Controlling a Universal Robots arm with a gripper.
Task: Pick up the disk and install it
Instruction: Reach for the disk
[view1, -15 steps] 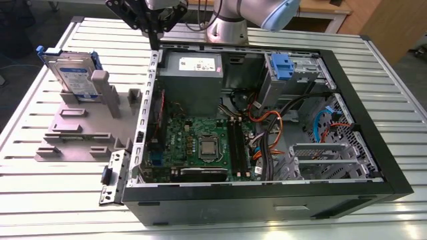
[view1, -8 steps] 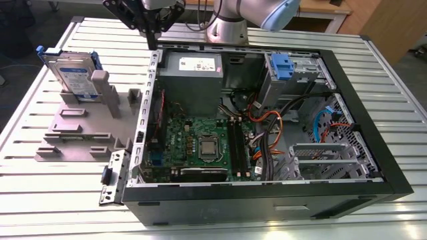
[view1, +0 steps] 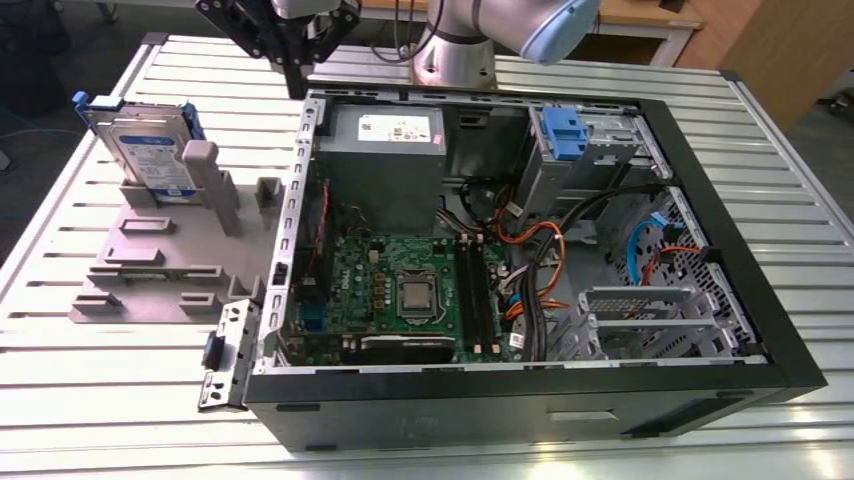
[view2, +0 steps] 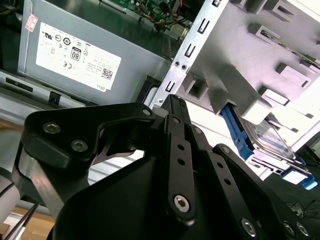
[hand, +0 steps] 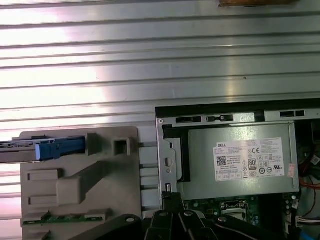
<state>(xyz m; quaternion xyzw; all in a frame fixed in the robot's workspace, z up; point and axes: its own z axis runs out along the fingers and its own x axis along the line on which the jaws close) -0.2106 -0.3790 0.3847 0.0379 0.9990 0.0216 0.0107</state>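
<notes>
1. The arm (view1: 461, 40) rose from the far end of the table, and its elbow bent over toward the exterior view's right.
2. The gripper (view1: 296, 78) hung with its black fingers pointing down, just above the far left corner of the open computer case (view1: 727, 230) as the exterior view showed it.
3. The jaws were closed tip to tip with nothing between them. Both wrist views showed the same pinch (view2: 169, 100) (hand: 171, 200).
4. The gripper touched nothing. The power supply (view1: 380, 150), a grey metal box with a white sticker, lay just below and beside it inside the case.
5. The disk (view1: 144, 150) stood upright on edge in a grey holding fixture (view1: 160, 260) on the table, to the exterior view's left of the case and apart from the gripper.
6. In the second wrist view the disk (view2: 272, 142) showed its silver face and blue carrier beyond the fixture (view2: 260, 55). In the first wrist view it (hand: 50, 149) appeared edge-on.
7. Inside the case, a green motherboard (view1: 400, 285) lay flat on the bottom, and a blue latch piece (view1: 565, 135) sat in the drive cage at the far right.
8. The table (view1: 107, 390) was ribbed, bright aluminium, with the case and the fixture side by side on it.
9. Beyond the table, a wooden panel (view1: 781, 45) stood at the exterior view's right.
</notes>
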